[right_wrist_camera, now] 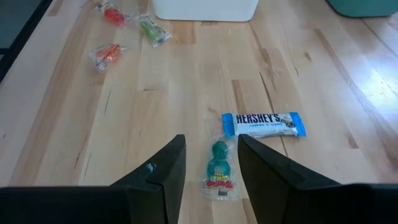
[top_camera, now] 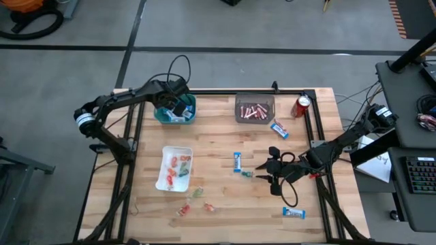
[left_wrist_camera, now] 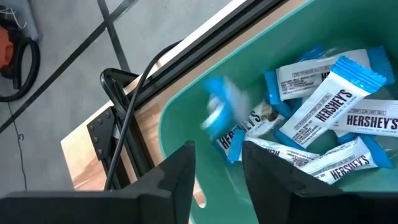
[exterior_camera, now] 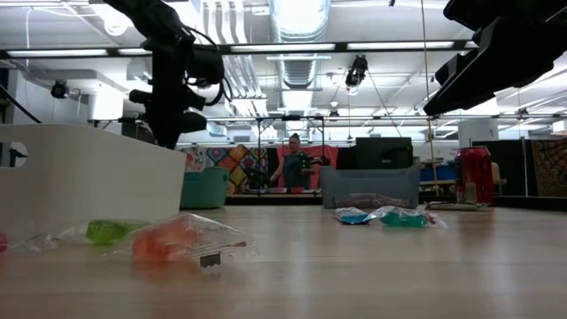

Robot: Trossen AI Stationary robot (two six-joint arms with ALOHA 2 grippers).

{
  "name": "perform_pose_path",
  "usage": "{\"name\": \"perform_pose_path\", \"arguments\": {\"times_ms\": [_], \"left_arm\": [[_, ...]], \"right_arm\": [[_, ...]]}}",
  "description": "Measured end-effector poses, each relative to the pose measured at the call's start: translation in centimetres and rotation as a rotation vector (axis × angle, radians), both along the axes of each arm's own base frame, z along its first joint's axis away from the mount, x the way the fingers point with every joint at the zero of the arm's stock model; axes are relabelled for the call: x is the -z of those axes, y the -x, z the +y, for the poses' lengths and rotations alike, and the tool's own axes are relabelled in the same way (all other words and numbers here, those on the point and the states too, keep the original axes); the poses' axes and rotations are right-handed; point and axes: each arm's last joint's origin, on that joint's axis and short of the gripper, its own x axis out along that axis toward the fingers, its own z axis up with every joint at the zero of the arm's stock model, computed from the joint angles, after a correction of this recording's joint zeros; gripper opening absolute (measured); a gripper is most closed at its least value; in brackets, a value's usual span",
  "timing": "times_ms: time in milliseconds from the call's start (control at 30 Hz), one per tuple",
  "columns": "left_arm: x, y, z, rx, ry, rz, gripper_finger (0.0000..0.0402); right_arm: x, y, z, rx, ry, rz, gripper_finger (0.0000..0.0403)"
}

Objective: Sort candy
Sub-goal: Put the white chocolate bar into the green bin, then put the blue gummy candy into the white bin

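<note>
My left gripper (left_wrist_camera: 217, 165) hangs open over the teal bin (top_camera: 175, 109) at the table's far left. The bin holds several blue-and-white candy bars (left_wrist_camera: 323, 118). One blurred blue bar (left_wrist_camera: 219, 112) shows just past the fingertips, free of them, above the bin's inner wall. My right gripper (right_wrist_camera: 208, 168) is open above the table's right middle. A small green wrapped candy (right_wrist_camera: 219, 168) lies on the wood in line with its fingers, untouched. A blue-and-white bar (right_wrist_camera: 264, 124) lies flat just beyond it.
A white tray (top_camera: 174, 168) holds red, orange and green pieces. A grey bin (top_camera: 255, 109) holds pink sticks, with a red can (top_camera: 302, 105) beside it. Loose candies (top_camera: 197, 193) lie near the front, and blue bars (top_camera: 279, 129) (top_camera: 293, 213) on the right. A person (exterior_camera: 292, 164) stands far behind.
</note>
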Motion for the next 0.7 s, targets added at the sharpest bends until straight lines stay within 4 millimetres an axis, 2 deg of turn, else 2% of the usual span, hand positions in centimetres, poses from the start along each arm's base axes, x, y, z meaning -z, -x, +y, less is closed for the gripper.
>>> {"name": "perform_pose_path", "arguments": {"times_ms": [233, 367, 500, 700], "left_arm": [[-0.6, 0.1, -0.4, 0.01, -0.011, -0.016, 0.0133], [-1.2, -0.3, -1.6, 0.037, -0.002, -0.071, 0.013], [-2.2, -1.8, -5.0, 0.15, -0.006, -0.154, 0.0128], [-4.2, -4.2, -12.7, 0.422, -0.038, -0.33, 0.0127]], "right_arm": [[0.1, 0.0, 0.0, 0.0, 0.001, 0.002, 0.0139], [0.1, 0.0, 0.0, 0.009, -0.007, 0.001, 0.0139], [0.1, 0.0, 0.0, 0.043, -0.045, -0.001, 0.0139], [0.8, 0.4, -0.4, 0.188, -0.13, -0.011, 0.0139]]}}
